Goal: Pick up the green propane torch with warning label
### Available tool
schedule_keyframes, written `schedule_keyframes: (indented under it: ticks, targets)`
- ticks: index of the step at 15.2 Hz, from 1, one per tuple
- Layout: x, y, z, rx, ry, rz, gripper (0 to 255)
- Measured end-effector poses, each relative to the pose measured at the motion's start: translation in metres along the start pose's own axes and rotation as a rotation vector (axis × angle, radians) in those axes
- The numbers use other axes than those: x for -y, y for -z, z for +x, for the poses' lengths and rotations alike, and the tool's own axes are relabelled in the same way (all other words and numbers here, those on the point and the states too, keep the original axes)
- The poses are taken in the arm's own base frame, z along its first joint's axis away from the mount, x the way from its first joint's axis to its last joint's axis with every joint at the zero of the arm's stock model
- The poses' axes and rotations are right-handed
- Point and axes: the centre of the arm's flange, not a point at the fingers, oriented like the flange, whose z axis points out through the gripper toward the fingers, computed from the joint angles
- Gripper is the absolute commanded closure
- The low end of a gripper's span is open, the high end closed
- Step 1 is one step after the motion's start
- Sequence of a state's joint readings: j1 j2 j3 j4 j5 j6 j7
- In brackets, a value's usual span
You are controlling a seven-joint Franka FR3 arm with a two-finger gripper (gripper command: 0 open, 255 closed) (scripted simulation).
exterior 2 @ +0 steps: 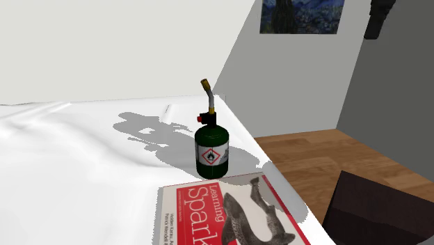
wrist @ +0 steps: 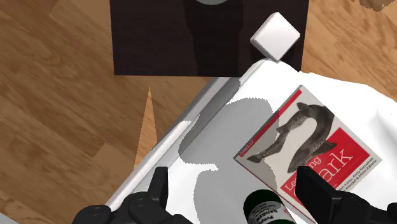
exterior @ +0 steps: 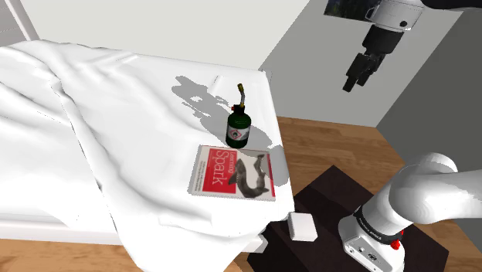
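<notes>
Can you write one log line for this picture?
gripper: open, in air | green torch: upright on white sheet, not held | book: flat beside torch

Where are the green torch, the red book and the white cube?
green torch (exterior: 238, 128): shoulder view, on its labelled tank.
red book (exterior: 232, 171): shoulder view, middle of its cover.
white cube (wrist: 275, 35): wrist view, on its top face.

Bedroom: sheeted bed, wood floor, wall painting.

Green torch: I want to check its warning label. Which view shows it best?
The second exterior view: the green torch stands close, its warning label facing the camera. The shoulder view shows it whole but farther off; the wrist view, its top from above.
</notes>
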State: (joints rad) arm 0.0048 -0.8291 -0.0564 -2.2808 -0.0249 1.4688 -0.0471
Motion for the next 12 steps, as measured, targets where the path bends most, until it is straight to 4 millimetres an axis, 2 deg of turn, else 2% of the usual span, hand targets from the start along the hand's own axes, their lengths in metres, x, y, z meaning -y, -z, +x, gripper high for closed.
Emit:
schedule_keyframes:
  ticks: [2, 4, 12]
  targets:
    - [-0.001, -0.004, 0.004, -0.004, 0.010, 0.002, 0]
    - [0.000, -0.018, 0.017, -0.017, 0.046, 0.009, 0]
    - [0.021, -0.078, 0.090, -0.092, 0.220, 0.045, 0]
